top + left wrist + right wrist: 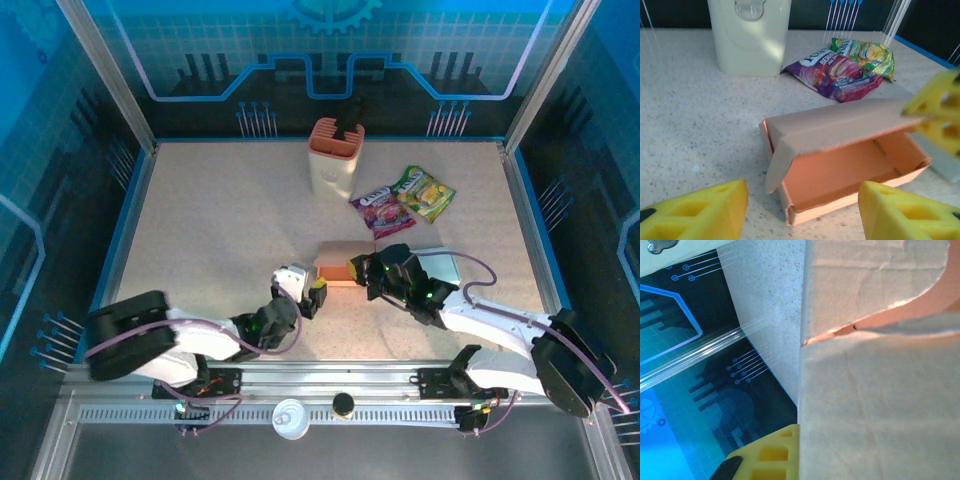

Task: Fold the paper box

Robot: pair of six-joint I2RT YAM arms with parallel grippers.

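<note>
From the left wrist, the left pincer (pixel 802 212) is open, the box (pixel 840 170) just ahead, and the right pincer (pixel 936 116) pinches its lid (pixel 840 122). The right wrist sees the box's outside up close.

Your left gripper (pixel 802 215) sits spread wide at the paper box (pixel 840 165), flap half-closed, snack bags (pixel 850 67) behind.

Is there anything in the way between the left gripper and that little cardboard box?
Nothing visible. The left gripper is open, facing the paper box's open side with bare table between. The right gripper pinches the lid from the other end; the snack packets and cream container lie beyond the box.
</note>
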